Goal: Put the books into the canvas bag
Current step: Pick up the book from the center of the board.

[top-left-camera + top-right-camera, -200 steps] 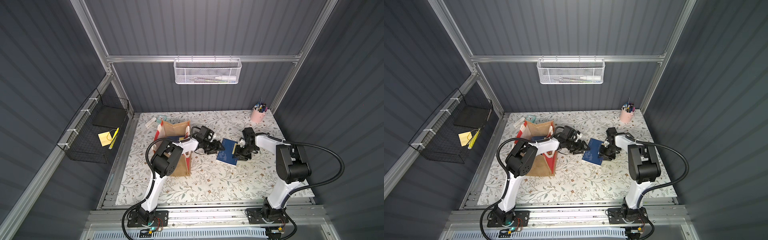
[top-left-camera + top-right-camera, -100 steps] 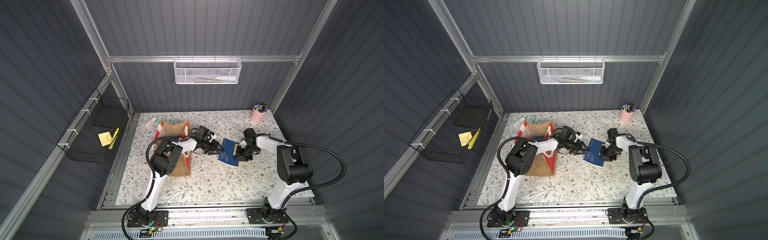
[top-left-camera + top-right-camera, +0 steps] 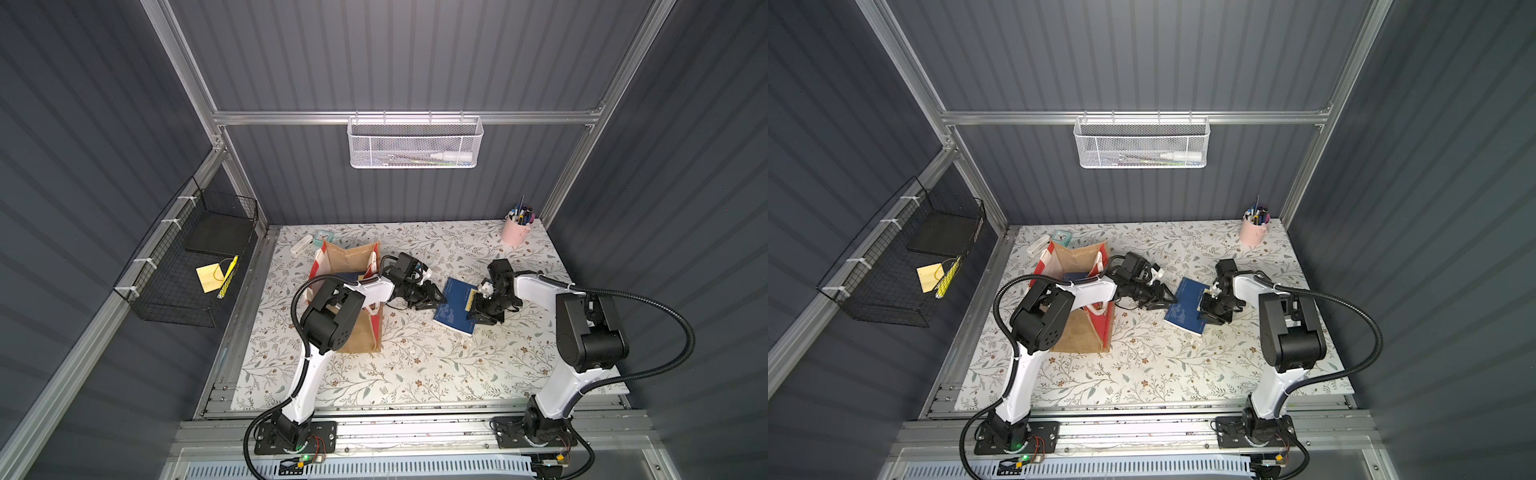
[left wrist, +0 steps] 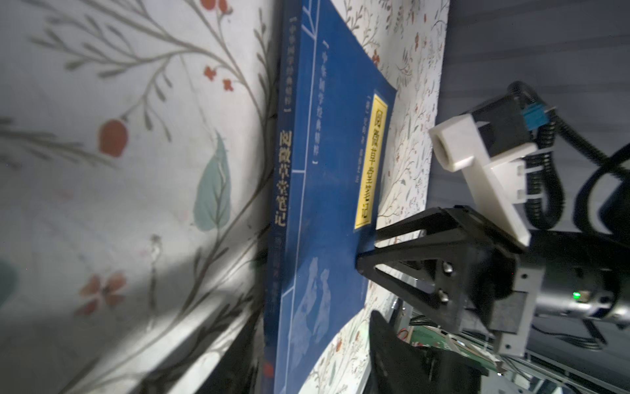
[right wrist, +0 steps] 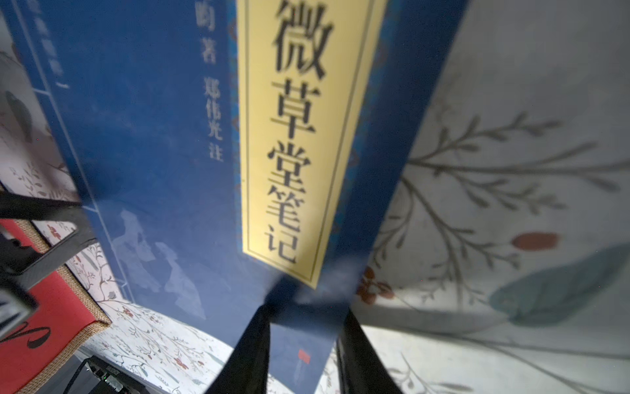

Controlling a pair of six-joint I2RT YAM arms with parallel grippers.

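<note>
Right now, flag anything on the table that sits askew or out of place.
The navy book lies crooked on the floral table, turned at an angle to its edges, between the left gripper and right gripper. It is outside the canvas bag. Nothing looks spilled or damaged.

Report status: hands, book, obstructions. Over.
Left hand open at navy paperback book's spine. Right hand at opposite edge, grip unclear. Left arm overhangs tan jute bag.

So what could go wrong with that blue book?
The right gripper straddles only an edge of the navy book, jaws apart, so it might slide or sag. The left gripper sits at the spine side; they could collide. The left arm crosses the canvas bag, possibly nudging it.
</note>
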